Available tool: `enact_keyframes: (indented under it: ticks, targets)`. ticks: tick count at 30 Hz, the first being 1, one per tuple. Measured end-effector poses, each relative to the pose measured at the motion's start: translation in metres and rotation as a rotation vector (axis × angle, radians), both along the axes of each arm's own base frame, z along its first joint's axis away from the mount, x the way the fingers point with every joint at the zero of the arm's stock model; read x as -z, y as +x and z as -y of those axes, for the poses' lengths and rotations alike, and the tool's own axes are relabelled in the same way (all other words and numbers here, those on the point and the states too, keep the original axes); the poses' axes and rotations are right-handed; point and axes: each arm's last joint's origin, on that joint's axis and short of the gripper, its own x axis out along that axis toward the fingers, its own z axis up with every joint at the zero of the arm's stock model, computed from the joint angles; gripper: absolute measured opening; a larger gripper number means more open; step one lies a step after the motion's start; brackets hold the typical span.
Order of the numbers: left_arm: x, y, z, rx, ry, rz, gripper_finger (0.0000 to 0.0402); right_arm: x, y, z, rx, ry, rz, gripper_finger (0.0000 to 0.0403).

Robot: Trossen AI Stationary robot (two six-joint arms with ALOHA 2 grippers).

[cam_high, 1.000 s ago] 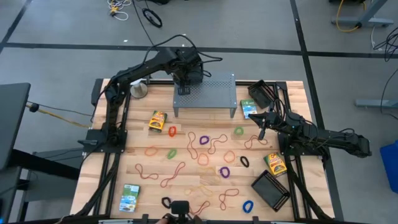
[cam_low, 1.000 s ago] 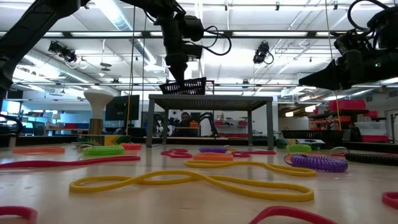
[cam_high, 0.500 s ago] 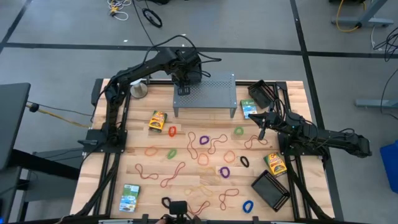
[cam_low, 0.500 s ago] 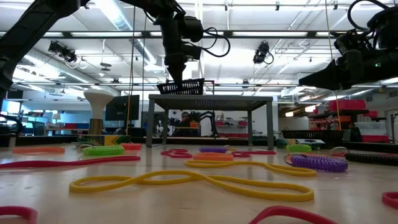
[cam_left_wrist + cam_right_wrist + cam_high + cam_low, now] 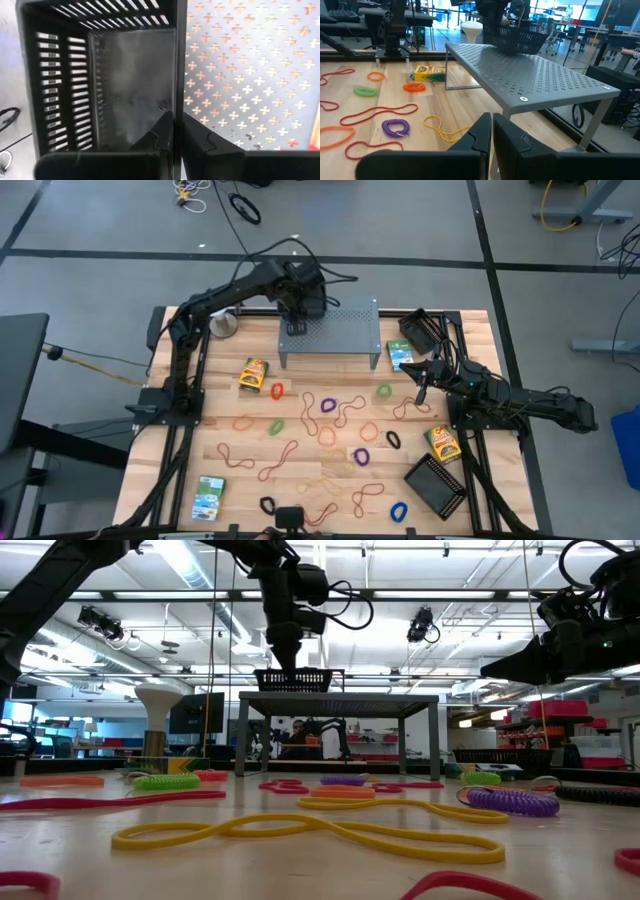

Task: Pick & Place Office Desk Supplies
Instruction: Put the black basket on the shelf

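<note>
Wooden table (image 5: 225,470) carries rubber bands (image 5: 335,408), boxes (image 5: 254,374), shelf (image 5: 340,330).

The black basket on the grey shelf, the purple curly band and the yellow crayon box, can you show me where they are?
black mesh tray (image 5: 293,680): low view, on its slatted side wall.
purple coiled band (image 5: 396,127): right wrist view, on the coil's ring.
yellow-green card box (image 5: 254,374): high view, on its top face.

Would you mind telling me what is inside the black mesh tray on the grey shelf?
The black mesh tray looks empty: bare floor and slatted walls. The left gripper straddling its rim hides the near corner.
</note>
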Motion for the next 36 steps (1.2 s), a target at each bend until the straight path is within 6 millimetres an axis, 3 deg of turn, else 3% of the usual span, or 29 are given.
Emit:
enact_keyframes:
  ticks: [12,23,29,32,36]
  targets:
    - [-0.001,0.0,-0.001,0.005,0.054,-0.022,0.0058,0.0,0.0,0.0,0.0,0.0,0.0,0.0027]
    - [-0.002,0.005,0.009,0.016,0.073,-0.03,0.0124,0.0,0.0,0.0,0.0,0.0,0.0,0.0027]
    - [-0.029,0.009,0.018,-0.007,0.167,0.012,0.0156,0.0,0.0,0.0,0.0,0.0,0.0,0.0027]
    - [-0.046,0.007,0.028,-0.012,0.165,0.084,0.0153,0.0,0.0,0.0,0.0,0.0,0.0,0.0027]
    - [-0.056,0.005,0.041,0.025,-0.057,0.23,0.011,0.0,0.0,0.0,0.0,0.0,0.0,0.0027]
